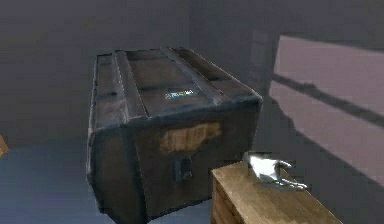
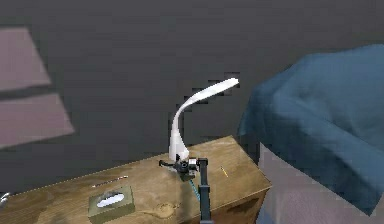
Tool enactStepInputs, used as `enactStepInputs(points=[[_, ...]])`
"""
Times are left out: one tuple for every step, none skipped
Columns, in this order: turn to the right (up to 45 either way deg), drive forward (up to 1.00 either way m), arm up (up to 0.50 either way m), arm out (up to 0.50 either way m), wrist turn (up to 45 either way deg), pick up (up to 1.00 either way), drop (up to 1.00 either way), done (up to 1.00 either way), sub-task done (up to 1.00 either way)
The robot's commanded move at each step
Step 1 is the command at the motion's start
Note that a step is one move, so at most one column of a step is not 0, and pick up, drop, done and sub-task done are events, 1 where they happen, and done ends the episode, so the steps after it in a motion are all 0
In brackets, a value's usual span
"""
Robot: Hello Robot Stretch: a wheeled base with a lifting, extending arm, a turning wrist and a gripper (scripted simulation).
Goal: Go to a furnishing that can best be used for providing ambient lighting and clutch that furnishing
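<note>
- Surface (image 2: 240, 172) nearest us carries tissue box (image 2: 110, 204); blue-covered bed (image 2: 320, 110) beside.
- Lamp (image 2: 178, 125) upright, head arcing toward bed.
- End effector (image 2: 176, 163) near lamp base; hold: we cannot tell.

Wooden table (image 2: 235, 165), light brown top, nothing fancy. White bent-neck lamp (image 2: 178, 130) stands upright on it, toward far edge, right of middle. Greenish tissue box (image 2: 108, 207) lies near front edge on arm side view's left, well apart from lamp. Few tiny specks on wood, can't tell what. Forward view, bottom right: table corner (image 1: 250, 200) with small white thing (image 1: 268, 168) lying on top. Big dark chest (image 1: 165, 120) sits on bluish floor (image 1: 40, 185), just beside that corner.
</note>
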Motion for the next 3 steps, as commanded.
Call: enactStepInputs(points=[[0.0, 0.0, 0.0, 0.0, 0.0, 1.0, 0.0, 0.0, 0.0], [0.0, 0.0, 0.1, 0.0, 0.0, 0.0, 0.0, 0.0, 0.0], [0.0, 0.0, 0.0, 0.0, 0.0, 0.0, 0.0, 1.0, 0.0]])
